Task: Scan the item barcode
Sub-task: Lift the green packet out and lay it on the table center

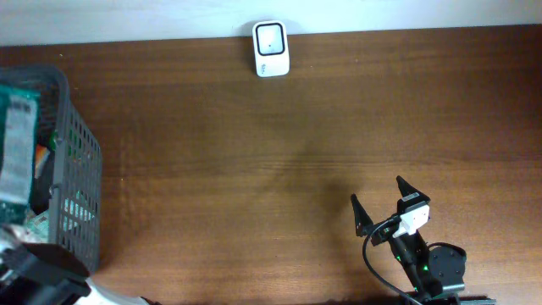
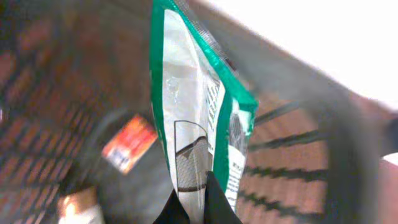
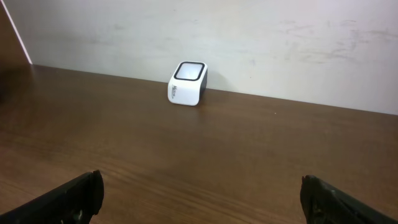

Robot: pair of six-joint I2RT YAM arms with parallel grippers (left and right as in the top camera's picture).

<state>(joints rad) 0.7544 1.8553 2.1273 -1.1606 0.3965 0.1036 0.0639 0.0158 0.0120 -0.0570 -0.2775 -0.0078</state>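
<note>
The left gripper [image 2: 198,202] is clamped on a thin edge of the green-and-white pouch [image 2: 193,112], up over the basket [image 1: 80,161] — a snag on the mesh could pull it loose. The right gripper [image 1: 377,190] stands wide apart, well away from the scanner [image 1: 271,48].

My left tool [image 2: 196,210] pinches the near edge of a green-and-white foil pouch [image 2: 199,118], which rises upright over the dark mesh basket [image 1: 80,169]. The white barcode scanner [image 1: 271,48], with a dark-rimmed window on top, sits at the counter's [image 1: 254,169] far edge, well apart.
</note>
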